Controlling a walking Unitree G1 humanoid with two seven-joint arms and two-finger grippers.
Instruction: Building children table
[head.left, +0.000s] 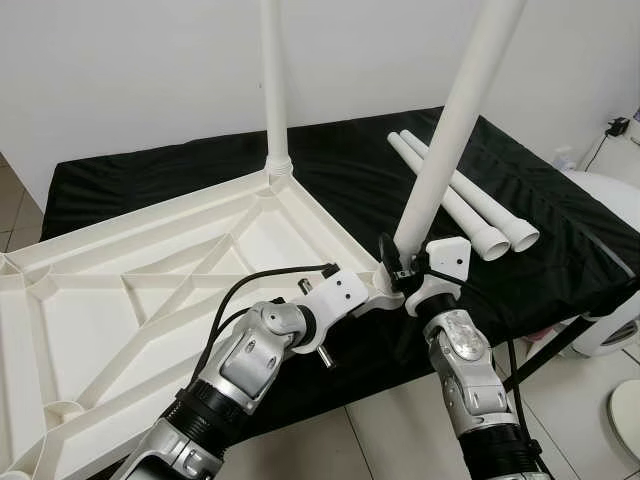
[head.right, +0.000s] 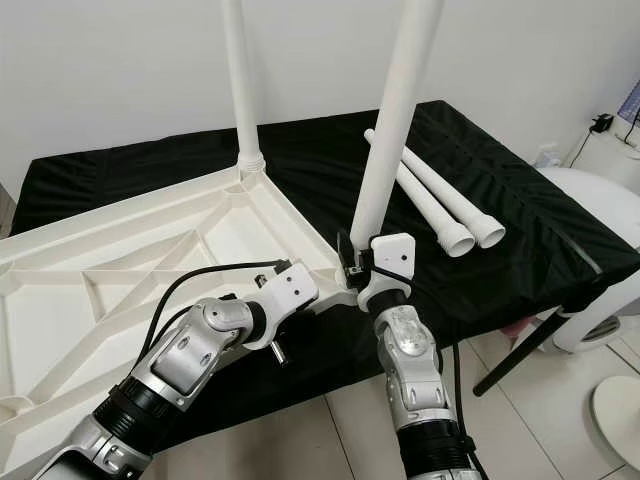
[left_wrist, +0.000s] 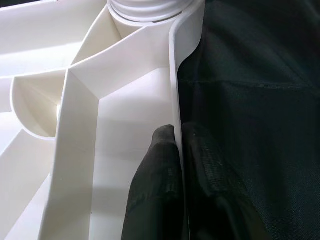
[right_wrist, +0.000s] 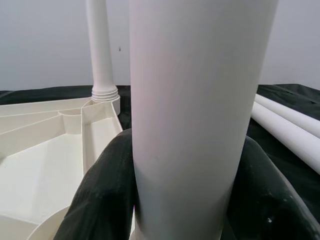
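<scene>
**Fingers on rim and leg at the near corner**

Fingers (left_wrist: 155, 185) of my left gripper (left_wrist: 177, 150) are clamped on the thin rim of the upturned white tabletop (head.left: 120, 300), one black pad inside the wall and one outside against the black cloth (head.left: 560, 250). My right gripper (right_wrist: 185, 200) is closed around a white leg (head.left: 455, 120), its two fingers (right_wrist: 100, 200) pressing either side of the tube low down, just above the near corner of the tabletop.

That held leg stands upright. A second leg (head.left: 273, 80) stands upright in the socket at the far corner of the tabletop. Two spare legs (head.left: 470, 200) lie side by side on the cloth-covered surface, just beyond my right gripper and apart from it.

My left wrist view gives the rim pinch closely, with the ribbed underside and a threaded leg base at the end of the rim. My right wrist view gives the tube between the pads, with the standing leg and the spare legs behind. Head views give both arms meeting at the near corner, and the tiled floor (head.left: 400, 430) below.
</scene>
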